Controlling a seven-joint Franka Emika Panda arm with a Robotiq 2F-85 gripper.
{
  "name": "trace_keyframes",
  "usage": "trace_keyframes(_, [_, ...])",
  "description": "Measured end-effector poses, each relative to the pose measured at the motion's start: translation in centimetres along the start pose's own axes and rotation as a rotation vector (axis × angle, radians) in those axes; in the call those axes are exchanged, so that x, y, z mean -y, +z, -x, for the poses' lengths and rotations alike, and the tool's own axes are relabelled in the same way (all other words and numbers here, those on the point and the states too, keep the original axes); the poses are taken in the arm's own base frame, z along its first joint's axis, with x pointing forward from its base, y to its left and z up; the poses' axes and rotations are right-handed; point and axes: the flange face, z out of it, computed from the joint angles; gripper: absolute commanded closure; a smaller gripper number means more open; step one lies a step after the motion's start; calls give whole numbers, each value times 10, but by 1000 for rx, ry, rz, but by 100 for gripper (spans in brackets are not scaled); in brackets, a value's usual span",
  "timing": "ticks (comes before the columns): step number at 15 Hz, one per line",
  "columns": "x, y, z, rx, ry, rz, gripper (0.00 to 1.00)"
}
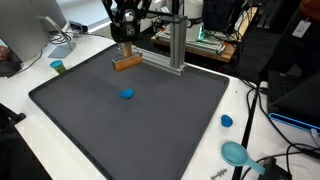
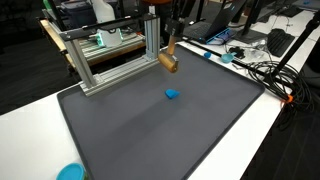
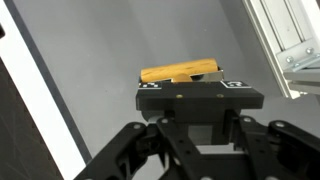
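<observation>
Wooden roller [image 3: 180,72] is directly under the hand [image 1: 124,38] and clamped between its closed fingers, above the far edge of the dark mat [image 1: 100,130]. The roller hangs well above the mat. Its long axis runs across the wrist view, slightly tilted, and at a sharp angle to the aluminium frame [image 1: 170,50] in an exterior view. That frame stands just beside the roller on one side and closes off that direction. A small blue piece [image 2: 171,95] lies well apart toward the mat's centre. Open mat extends from there to the near edge, and white desk [image 1: 25,92] borders it.
</observation>
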Motion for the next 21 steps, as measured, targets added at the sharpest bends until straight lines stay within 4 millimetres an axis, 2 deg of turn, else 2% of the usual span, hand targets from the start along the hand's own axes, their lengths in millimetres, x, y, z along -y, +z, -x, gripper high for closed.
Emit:
trace_keyframes(3, [-6, 8, -10, 34, -81, 38, 53])
trace_keyframes(4, [-7, 10, -12, 37, -87, 39, 78])
trace_keyframes(8, [-3, 15, -17, 17, -96, 12, 78])
trace_keyframes(11, [-1, 16, -21, -103, -133, -64, 78])
trace_keyframes(13, [-9, 15, -11, -184, -165, -93, 78])
trace_keyframes(17, [-33, 22, 29, -243, -234, -65, 78])
trace_keyframes(19, [-35, 29, 45, -242, -269, -55, 78])
trace_keyframes(21, [-28, 39, 53, -239, -284, -56, 78])
